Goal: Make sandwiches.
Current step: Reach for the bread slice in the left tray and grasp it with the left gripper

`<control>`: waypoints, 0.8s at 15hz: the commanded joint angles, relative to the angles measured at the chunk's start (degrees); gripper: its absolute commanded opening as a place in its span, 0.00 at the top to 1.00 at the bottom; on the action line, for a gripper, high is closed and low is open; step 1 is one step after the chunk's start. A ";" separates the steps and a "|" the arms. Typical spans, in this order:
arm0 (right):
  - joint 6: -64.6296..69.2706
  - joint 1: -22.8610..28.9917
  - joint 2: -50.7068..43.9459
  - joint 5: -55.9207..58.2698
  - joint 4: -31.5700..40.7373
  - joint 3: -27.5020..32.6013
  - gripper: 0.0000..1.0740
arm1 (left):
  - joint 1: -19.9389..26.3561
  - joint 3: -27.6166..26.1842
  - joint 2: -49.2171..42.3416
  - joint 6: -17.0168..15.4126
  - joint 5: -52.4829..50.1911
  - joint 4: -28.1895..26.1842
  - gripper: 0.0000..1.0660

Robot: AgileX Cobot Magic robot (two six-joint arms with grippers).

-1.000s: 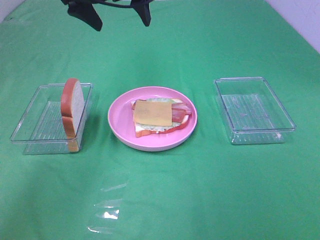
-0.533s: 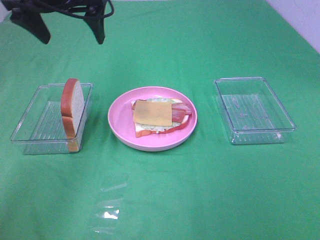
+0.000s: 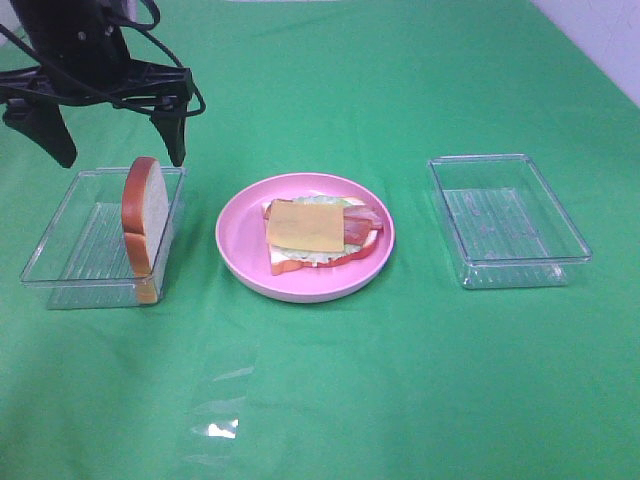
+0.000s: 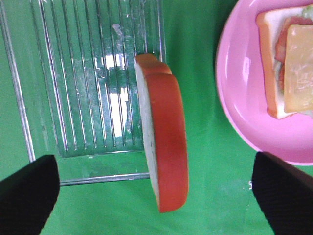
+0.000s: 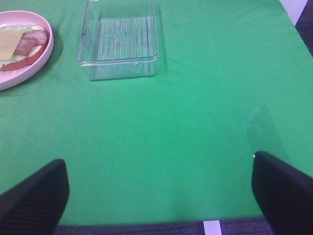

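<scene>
An open sandwich stack lies on the pink plate: white bread, lettuce, bacon, and a yellow cheese square on top. A single bread slice stands on edge against the right wall of the left clear tray. My left gripper hangs open just above and behind that slice, fingers wide apart on either side. In the left wrist view the slice sits between the open fingertips, untouched. My right gripper is open and empty over bare cloth; it does not show in the exterior view.
An empty clear tray stands right of the plate and also shows in the right wrist view. Green cloth covers the table. The table's near edge shows in the right wrist view.
My left gripper has swung from the top middle to the left and come down over the left tray and the standing bread slice. Nothing else moved.
</scene>
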 commanded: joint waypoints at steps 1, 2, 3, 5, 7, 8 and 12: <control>-0.40 -0.40 -1.60 -0.29 0.23 0.11 0.09 | 0.00 0.52 2.86 -2.12 -0.46 -0.40 0.05; -0.40 -0.40 -1.60 -0.29 0.23 0.11 0.09 | 0.00 0.52 4.13 -2.69 -0.80 -0.69 0.06; -0.46 -0.40 -1.60 -0.29 0.23 0.11 0.09 | 0.00 0.52 5.33 -2.86 -0.86 -1.03 0.06; -0.46 -0.40 -1.60 -0.29 0.23 0.11 0.09 | 0.00 0.52 7.16 -2.86 -0.92 -1.15 0.06; -0.46 -0.40 -1.60 -0.29 0.23 0.11 0.09 | 0.00 0.52 8.94 -2.75 -1.60 -1.09 0.17; -0.46 -0.40 -1.60 -0.29 0.23 0.11 0.09 | 0.00 0.52 9.00 -2.75 -2.23 -0.69 0.24; -0.46 -0.40 -1.60 -0.29 0.23 0.11 0.09 | 0.00 0.52 9.17 -4.76 -3.32 -0.29 0.56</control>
